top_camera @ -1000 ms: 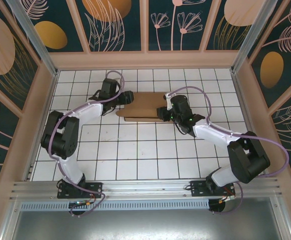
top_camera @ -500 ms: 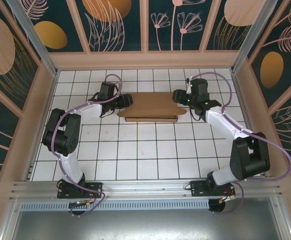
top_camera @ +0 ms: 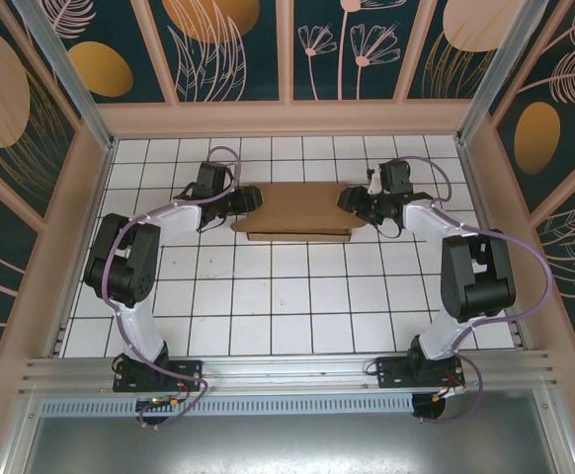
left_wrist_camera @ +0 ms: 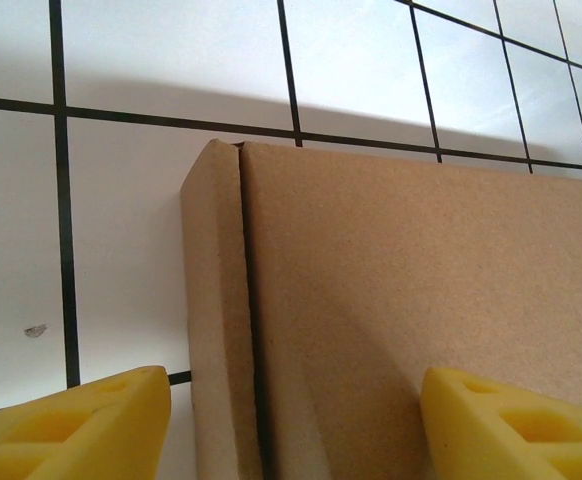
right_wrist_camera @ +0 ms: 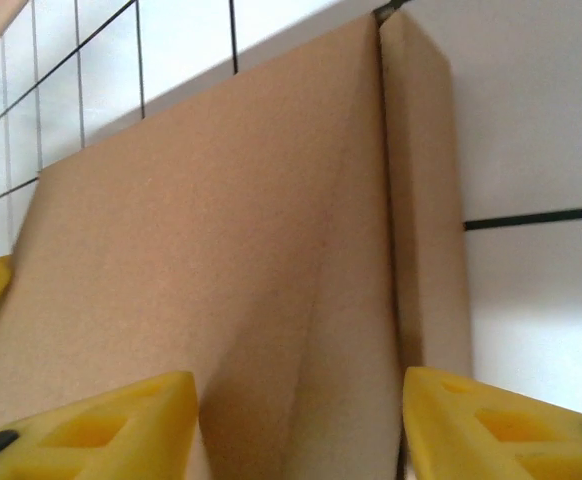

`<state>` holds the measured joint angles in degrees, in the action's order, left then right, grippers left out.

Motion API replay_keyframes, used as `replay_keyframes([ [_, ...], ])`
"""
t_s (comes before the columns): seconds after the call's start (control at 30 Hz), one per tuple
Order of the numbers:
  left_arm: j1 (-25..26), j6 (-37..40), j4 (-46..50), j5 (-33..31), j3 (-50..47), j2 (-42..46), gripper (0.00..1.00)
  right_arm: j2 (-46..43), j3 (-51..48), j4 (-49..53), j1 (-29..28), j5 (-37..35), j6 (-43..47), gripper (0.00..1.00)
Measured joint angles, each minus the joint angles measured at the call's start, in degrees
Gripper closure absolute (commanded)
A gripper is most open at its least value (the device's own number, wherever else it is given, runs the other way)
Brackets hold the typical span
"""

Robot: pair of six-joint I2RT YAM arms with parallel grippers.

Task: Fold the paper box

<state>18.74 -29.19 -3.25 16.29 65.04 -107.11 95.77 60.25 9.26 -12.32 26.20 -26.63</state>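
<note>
the paper box (top_camera: 297,209) lies flat on the white tiled worktop (top_camera: 287,306), toward its far side, between the two arms. the left gripper (top_camera: 251,197) sits at the box's left end, its yellow fingers (left_wrist_camera: 81,425) spread wide, one beside the folded edge and one over the top. the right gripper (top_camera: 352,200) is at the right end, its jaws likewise wide apart over the cardboard.

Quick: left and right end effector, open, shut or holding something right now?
Left end effector: open, astride a corner of the paper box, gripping nothing.
Right end effector: open, astride the box's other end, gripping nothing.
</note>
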Motion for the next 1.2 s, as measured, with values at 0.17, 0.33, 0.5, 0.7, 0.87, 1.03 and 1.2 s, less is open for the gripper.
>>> replay_keyframes([
  [0.17, -0.3, 0.0, 0.0, 0.0, 0.0, 0.0, 0.35, 0.0, 0.0, 0.0, 0.7, 2.4, -1.2, 0.57],
  [0.33, -0.4, 0.0, 0.0, 0.0, 0.2, -0.1, 0.37, 0.0, -0.4, -0.6, 0.9, 3.8, -2.2, 0.61],
  [0.5, -0.5, -0.4, -0.1, 0.0, 0.2, -0.2, 0.39, 0.2, -2.5, -4.4, 1.2, 6.6, -5.3, 0.57],
  [0.7, -0.7, -1.0, -0.2, 0.3, 0.2, -0.2, 0.41, 1.4, -4.8, -9.2, 1.4, 10.5, -9.9, 0.55],
  [0.87, -0.8, -1.1, -0.2, 0.7, 0.2, -0.2, 0.42, 1.9, -5.2, -10.6, 1.4, 11.4, -11.6, 0.56],
  [1.03, -0.7, -1.1, -0.2, 0.9, 0.2, -0.2, 0.45, 1.9, -5.2, -9.0, 1.4, 7.9, -8.9, 0.56],
  [1.2, -0.7, -1.1, 0.0, 1.0, 0.2, -0.6, 0.46, 1.2, -5.2, -7.1, 1.3, 2.6, -4.3, 0.46],
])
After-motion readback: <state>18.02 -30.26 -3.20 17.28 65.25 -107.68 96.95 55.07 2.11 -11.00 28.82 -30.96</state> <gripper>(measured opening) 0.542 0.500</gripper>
